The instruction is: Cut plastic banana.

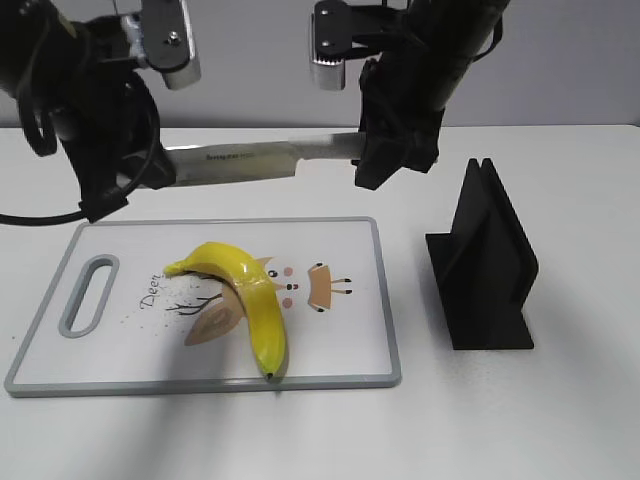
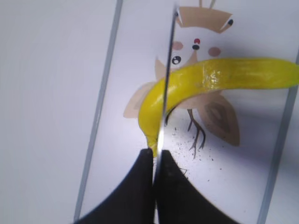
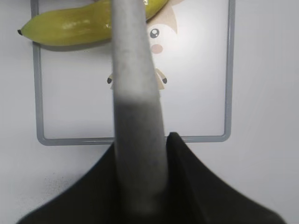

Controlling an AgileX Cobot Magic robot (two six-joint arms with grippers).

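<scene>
The glossy yellow plastic banana [image 1: 245, 300] lies uncut on the grey-rimmed white cutting board [image 1: 350, 340]. Both claws, left claw [image 1: 150, 178] and right claw [image 1: 375, 158], pinch the steel-bladed kitchen knife [image 1: 255, 160] above it; lowering and cutting remain.

A lab test setup, not a real kitchen: a bare white bench [image 1: 580, 420] against a blank grey wall [image 1: 570, 70], two black robot arms [image 1: 420, 80] with cables, a toy banana [image 1: 255, 300] on a cartoon-printed cutting board [image 1: 340, 350], and an empty black knife stand [image 1: 485, 265].
</scene>
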